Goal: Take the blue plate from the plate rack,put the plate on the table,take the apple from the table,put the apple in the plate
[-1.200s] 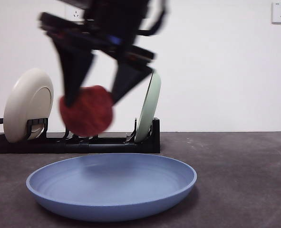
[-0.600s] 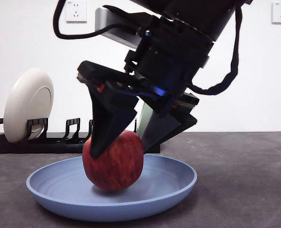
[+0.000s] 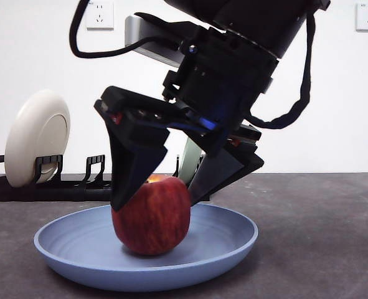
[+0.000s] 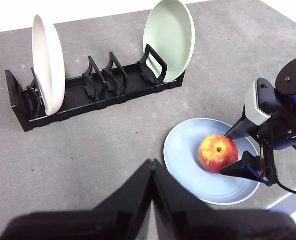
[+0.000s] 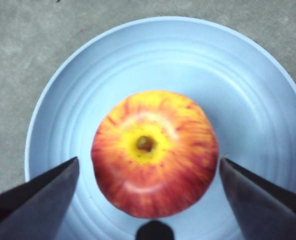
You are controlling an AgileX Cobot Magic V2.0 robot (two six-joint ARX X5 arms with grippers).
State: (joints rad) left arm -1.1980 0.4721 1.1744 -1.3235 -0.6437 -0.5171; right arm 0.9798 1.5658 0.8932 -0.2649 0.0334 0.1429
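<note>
The red apple (image 3: 152, 215) sits upright in the middle of the blue plate (image 3: 227, 246), which lies flat on the table (image 3: 320, 237). My right gripper (image 3: 157, 202) hangs over the apple with one jaw on each side. In the right wrist view the apple (image 5: 155, 152) shows its yellow stem hollow on the plate (image 5: 248, 85), and the right gripper (image 5: 149, 162) is open, with a small gap at one jaw. My left gripper (image 4: 152, 165) is shut and empty, held high, looking down on the apple (image 4: 218, 152), the plate (image 4: 188, 165) and the right gripper (image 4: 226, 154).
The black plate rack (image 3: 78, 187) stands behind the plate, with a cream-white plate (image 3: 37, 137) at one end and a pale green plate (image 3: 190, 156) at the other. Both also show in the left wrist view, on the rack (image 4: 97, 95).
My right gripper came down with the apple into the blue plate. The apple now rests on the plate, and the jaws have spread a little.
</note>
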